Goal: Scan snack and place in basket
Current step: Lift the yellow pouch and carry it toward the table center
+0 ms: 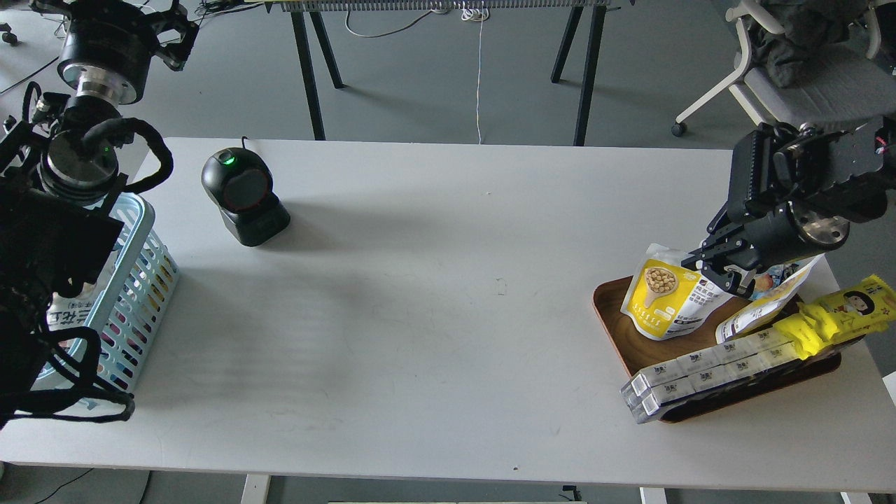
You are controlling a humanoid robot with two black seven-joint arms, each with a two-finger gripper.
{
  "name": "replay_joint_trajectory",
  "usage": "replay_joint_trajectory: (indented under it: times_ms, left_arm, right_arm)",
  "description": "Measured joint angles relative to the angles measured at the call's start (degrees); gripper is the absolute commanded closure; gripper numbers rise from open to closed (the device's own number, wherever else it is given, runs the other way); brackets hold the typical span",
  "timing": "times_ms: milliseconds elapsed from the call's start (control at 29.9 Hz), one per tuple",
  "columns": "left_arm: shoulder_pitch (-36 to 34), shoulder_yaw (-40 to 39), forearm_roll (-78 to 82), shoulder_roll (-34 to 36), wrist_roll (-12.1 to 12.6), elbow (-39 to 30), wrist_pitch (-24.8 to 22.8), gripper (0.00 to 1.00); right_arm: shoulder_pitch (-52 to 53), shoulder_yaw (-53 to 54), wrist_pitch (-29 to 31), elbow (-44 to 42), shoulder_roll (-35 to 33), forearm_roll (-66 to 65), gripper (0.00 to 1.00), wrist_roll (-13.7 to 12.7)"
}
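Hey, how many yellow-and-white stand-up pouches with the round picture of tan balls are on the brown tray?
1. The yellow-and-white stand-up pouch leans at the back left of the brown wooden tray, with the right gripper at its upper right edge. Others could be hidden behind the arm.

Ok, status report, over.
Right end effector at snack, grip unconfirmed. Left end effector raised, state unclear. Snack on tray. Table between scanner and basket unobstructed.

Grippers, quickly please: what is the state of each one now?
Left gripper: cannot be told, seen dark at the top edge, holding nothing visible.
Right gripper: closed on the snack, over the wooden tray.
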Motion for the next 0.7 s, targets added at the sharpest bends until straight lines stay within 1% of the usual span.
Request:
replay_joint_trajectory:
  times_ms: [234,468,568,702]
  left_arm:
    - [0.0,0.1,0.0,0.0,0.0,0.0,0.0,0.00]
    - [0.0,0.2,0.0,0.1,0.0,0.0,0.0,0.00]
    - [-0.1,0.2,0.0,0.2,0.0,0.0,0.0,0.00]
    - [-0.1,0.3,0.0,0.0,0.0,0.0,0.0,0.00]
  right_arm:
    - [3.7,2.4,-0.1,0.5,1.5,3.4,1.00,0.0]
    - [4.2,2.7,-0.6,0.5,2.5,4.1,1.00,0.0]
    - [4.9,4.6,-0.8,0.5,3.3,5.7,1.00,0.0]
    - [6.4,6.9,-0.8,0.5,6.8,9.5,1.00,0.0]
